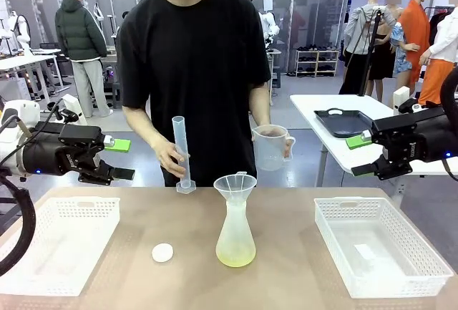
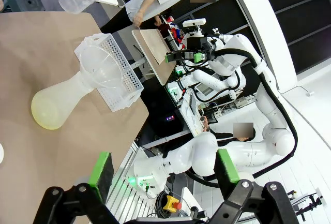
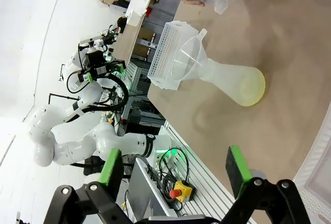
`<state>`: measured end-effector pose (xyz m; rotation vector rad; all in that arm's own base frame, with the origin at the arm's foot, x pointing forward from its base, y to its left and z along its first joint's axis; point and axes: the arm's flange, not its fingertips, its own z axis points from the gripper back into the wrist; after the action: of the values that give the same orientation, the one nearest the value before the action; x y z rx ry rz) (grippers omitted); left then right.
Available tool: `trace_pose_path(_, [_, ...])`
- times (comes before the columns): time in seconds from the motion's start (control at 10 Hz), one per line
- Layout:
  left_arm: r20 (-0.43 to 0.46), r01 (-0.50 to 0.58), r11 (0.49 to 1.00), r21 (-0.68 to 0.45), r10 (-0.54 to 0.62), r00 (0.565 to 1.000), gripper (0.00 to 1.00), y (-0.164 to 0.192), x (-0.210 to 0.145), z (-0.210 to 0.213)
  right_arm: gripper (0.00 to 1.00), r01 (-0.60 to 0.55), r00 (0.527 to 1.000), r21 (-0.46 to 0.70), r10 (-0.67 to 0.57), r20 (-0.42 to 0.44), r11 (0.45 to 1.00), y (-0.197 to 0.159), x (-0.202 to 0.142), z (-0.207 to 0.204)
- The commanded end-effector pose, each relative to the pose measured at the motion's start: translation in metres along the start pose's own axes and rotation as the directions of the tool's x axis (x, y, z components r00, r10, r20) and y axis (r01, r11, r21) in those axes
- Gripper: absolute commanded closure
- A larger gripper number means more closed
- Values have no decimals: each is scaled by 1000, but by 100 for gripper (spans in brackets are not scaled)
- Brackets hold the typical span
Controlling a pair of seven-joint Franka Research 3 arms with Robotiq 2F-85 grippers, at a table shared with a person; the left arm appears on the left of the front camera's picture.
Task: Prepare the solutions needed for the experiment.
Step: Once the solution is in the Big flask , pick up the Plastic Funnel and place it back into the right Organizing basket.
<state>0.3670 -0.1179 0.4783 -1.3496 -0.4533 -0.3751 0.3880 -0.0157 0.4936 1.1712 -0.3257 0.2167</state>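
I see my left claw (image 1: pixel 122 160) wide and empty, up left of the flask (image 1: pixel 235 228). The solutions (image 1: pixel 235 255) lie shallow in that flask's bottom, mid-surface (image 1: pixel 286 285). My right claw (image 1: pixel 359 156), up right of the flask, gapes empty.

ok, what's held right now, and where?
Nothing in left gripper or right gripper, both open. The person holds measuring cylinder low on its tube, jug by its side.
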Motion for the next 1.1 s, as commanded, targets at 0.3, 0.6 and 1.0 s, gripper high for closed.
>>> trace_pose_path(0.3, [15, -9, 1000, -22, 9, 1000, 0, -2, 1, -2, 0, -2, 1000, 0, 2, 1, 1000, 1, 0, 0])
trace_pose_path(0.6, [15, -9, 1000, -22, 9, 1000, 0, -2, 1, -2, 0, 0, 1000, 19, 0, 7, 1000, 3, -3, 2])
trace_pose_path(1.0, [15, -9, 1000, -22, 9, 1000, 0, -2, 1, -2, 0, 13, 999, -52, -14, -34, 999, 17, 13, -9])
